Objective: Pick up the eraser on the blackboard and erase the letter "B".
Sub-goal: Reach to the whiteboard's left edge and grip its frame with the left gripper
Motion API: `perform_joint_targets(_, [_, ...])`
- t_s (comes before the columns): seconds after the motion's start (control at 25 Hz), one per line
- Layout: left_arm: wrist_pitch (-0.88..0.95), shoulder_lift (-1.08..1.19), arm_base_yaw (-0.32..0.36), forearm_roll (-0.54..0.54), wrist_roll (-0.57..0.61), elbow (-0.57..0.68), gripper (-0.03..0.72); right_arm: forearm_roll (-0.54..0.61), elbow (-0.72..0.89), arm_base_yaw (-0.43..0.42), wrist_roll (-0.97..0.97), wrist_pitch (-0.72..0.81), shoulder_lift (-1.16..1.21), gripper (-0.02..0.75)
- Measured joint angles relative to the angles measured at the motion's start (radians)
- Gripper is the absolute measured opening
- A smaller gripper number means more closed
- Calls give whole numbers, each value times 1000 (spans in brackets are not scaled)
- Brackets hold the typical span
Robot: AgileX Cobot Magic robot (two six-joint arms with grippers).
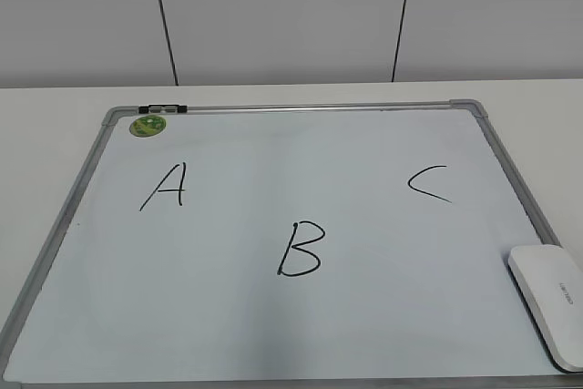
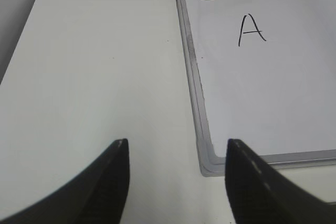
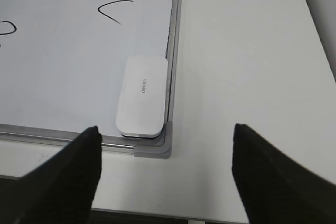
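**Eraser lies untouched in the board's near right corner**

The eraser (image 1: pixel 548 301) is a smooth white plastic block with rounded corners and small grey lettering on its top. It lies flat on the blackboard (image 1: pixel 383 334), tucked into the near right corner, its long side against the right frame rail. In the exterior view its near end is cut off by the picture's edge; in the right wrist view it shows whole (image 3: pixel 142 97), with a thin dark strip along its lower edge.

The blackboard is a glossy white writing surface in a grey metal frame (image 3: pixel 175 51) with rounded grey corner pieces. The letter "B" (image 1: pixel 300 250) is drawn in black marker near the middle of the board, slightly slanted and fully intact. A black "A" (image 1: pixel 166 186) stands to its left and a black "C" (image 1: pixel 428 183) to its right. A small round green magnet (image 1: pixel 148 125) sits in the far left corner, beside a dark clip (image 1: pixel 162 109) on the top rail; what is printed on the magnet is too small to read.

The right gripper (image 3: pixel 165 161) hangs above the table just beyond the eraser's corner, its dark jaws spread wide and holding nothing. The left gripper (image 2: pixel 176 174) hovers over the bare white table (image 2: pixel 94 77) near the board's near left corner, jaws likewise wide apart. Only the jaw tips show in either wrist view, and neither arm appears in the exterior view.
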Motion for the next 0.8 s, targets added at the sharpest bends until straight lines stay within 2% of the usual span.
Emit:
perform_joint_targets(0.68, [0,3,0,7,0,0,436,0,0,0,0,0,0,573])
perform_joint_targets(0.8, [-43,36,0,14,0,-30,436,0,0,0,0,0,0,573])
